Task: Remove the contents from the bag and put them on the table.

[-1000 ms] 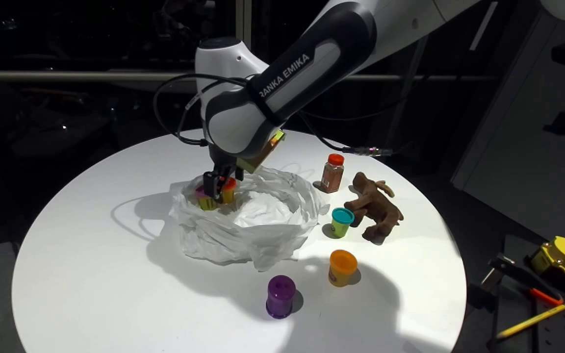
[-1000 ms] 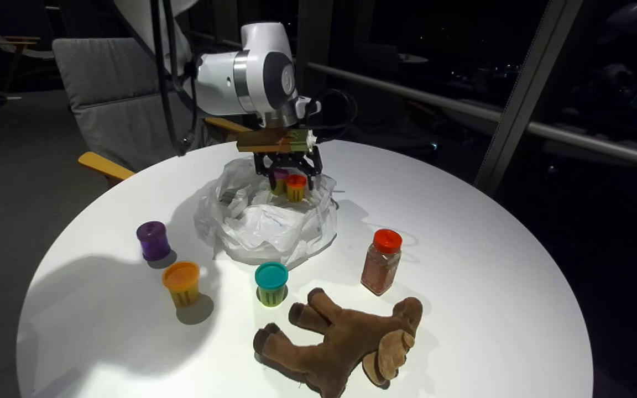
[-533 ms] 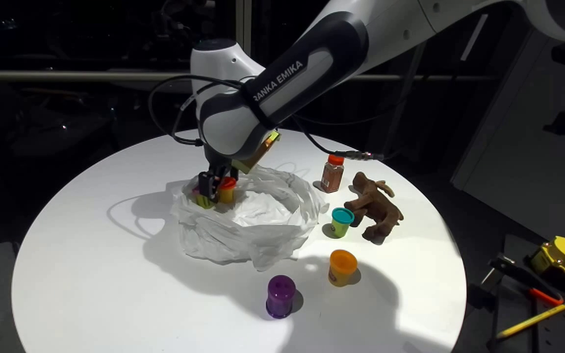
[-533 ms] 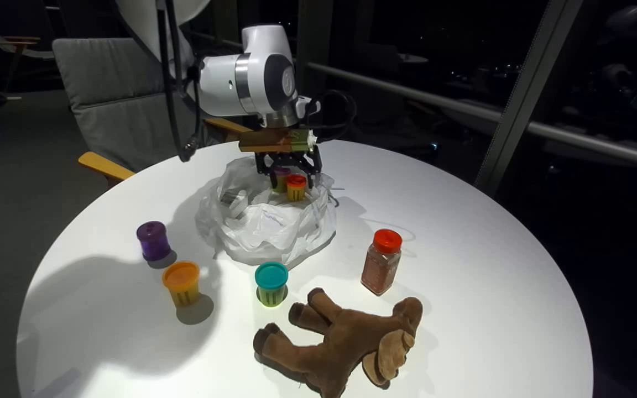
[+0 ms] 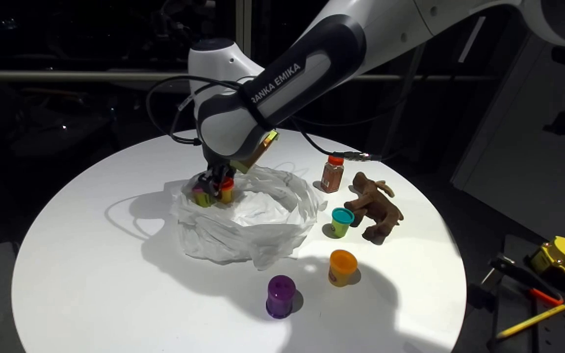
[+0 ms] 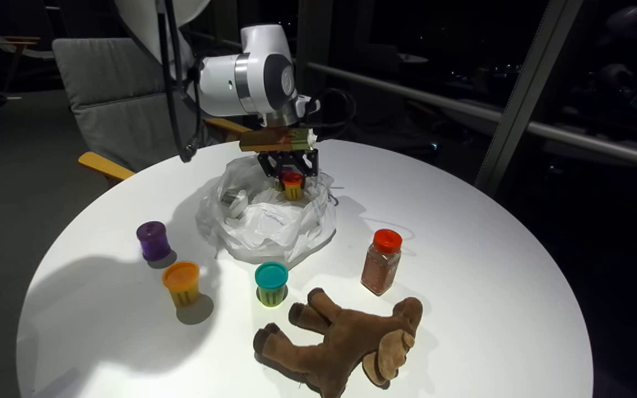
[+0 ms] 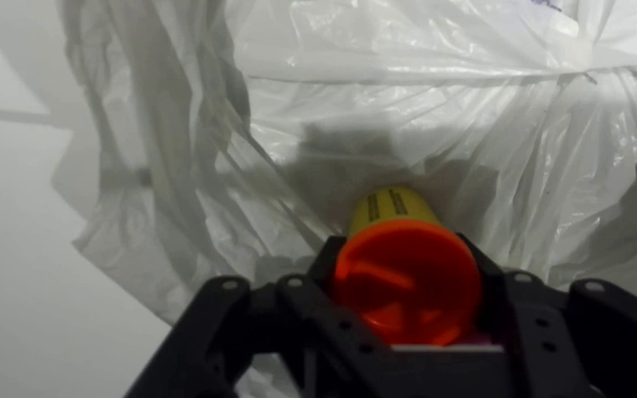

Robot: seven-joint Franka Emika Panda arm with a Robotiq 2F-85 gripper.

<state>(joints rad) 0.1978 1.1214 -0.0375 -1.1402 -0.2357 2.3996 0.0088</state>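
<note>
Tabletop [image 5: 91, 284]: five things out: toy animal [image 6: 346, 337] on its side, red-capped bottle [image 6: 381, 267], teal-lidded cup [image 6: 271, 283], orange-lidded cup [image 6: 183, 284], purple cup [image 6: 153, 241].
Bag [image 5: 248, 238]: slumped, mouth up; holds the red-lidded cup [image 7: 407, 279] and, just beside it, a pink-lidded cup [image 5: 203, 198]. Folds may hide more; cannot tell.
Hand [image 7: 401, 251]: in the bag's mouth, clasping the red-lidded cup from both sides, as best I judge; cup not yet out.
Cups left: these two, to go onto the tabletop, red-lidded one likely first. By my reckoning, task well past halfway.
</note>
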